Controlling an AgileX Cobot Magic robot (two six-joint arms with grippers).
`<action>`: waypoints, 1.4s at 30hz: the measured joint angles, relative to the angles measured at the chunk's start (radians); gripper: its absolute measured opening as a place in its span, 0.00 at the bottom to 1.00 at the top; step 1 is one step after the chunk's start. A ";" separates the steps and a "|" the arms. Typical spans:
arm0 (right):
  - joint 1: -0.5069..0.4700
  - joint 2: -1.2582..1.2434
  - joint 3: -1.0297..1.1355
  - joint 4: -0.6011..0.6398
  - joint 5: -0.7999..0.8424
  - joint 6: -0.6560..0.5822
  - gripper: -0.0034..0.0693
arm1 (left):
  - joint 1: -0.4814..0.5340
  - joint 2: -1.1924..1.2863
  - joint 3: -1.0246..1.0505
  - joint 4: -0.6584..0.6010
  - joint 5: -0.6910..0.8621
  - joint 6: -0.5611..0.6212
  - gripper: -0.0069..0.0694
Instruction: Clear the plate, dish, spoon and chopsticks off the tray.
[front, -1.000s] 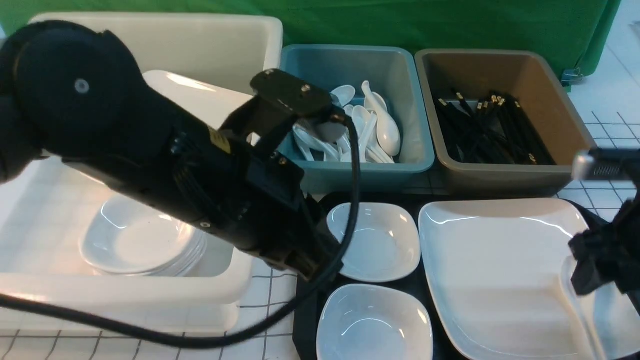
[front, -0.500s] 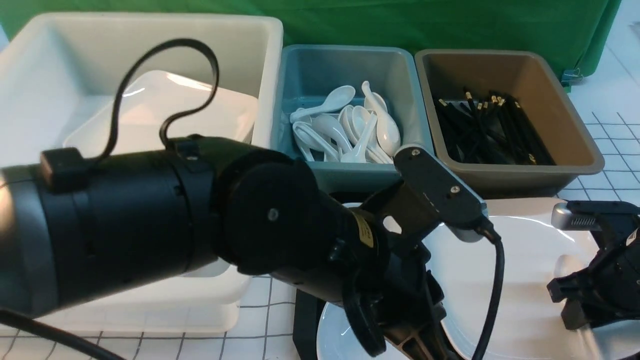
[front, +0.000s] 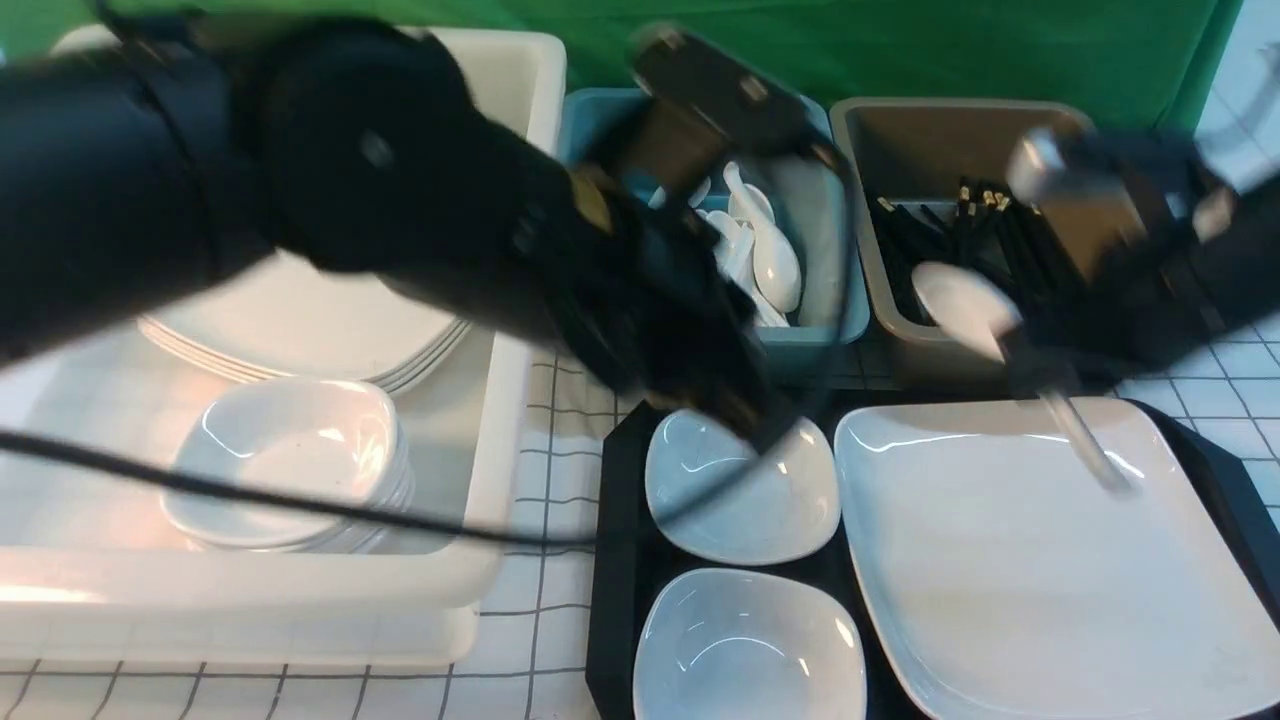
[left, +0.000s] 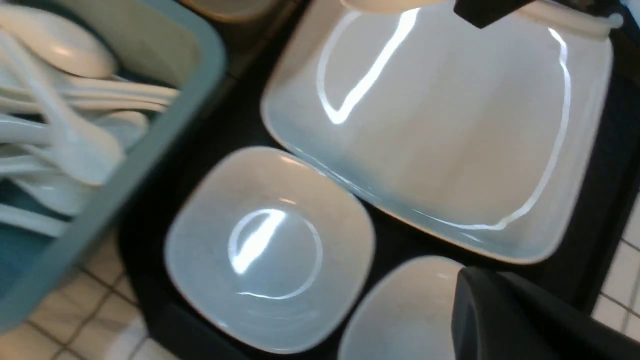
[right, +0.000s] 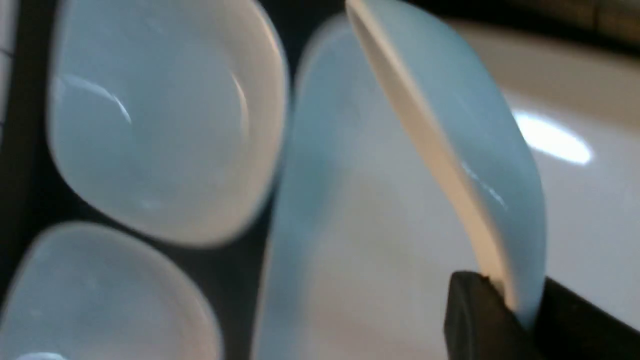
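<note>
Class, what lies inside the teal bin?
White soup spoons lie piled in the teal bin; the left arm hides its left part from the front.

glossy white plate, matt black tray

1. tray: black, raised rim, lying flat
2. plate: large glossy white rounded square, flat on the tray's right part
3. far dish and near dish: small, white, upright on the tray's left part, just beside the plate
4. spoon: white, blurred, lifted off the tray, handle pinched near the bowl in the right gripper
</note>
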 joint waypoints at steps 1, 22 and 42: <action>0.031 0.035 -0.098 0.012 -0.002 0.002 0.15 | 0.045 -0.008 -0.004 -0.006 -0.009 0.000 0.10; 0.109 0.721 -1.018 0.078 0.155 0.172 0.63 | 0.251 -0.052 -0.011 -0.169 0.069 0.008 0.10; 0.040 -0.053 -0.415 -0.050 0.346 0.031 0.06 | -0.111 0.260 -0.013 0.156 0.270 -0.393 0.20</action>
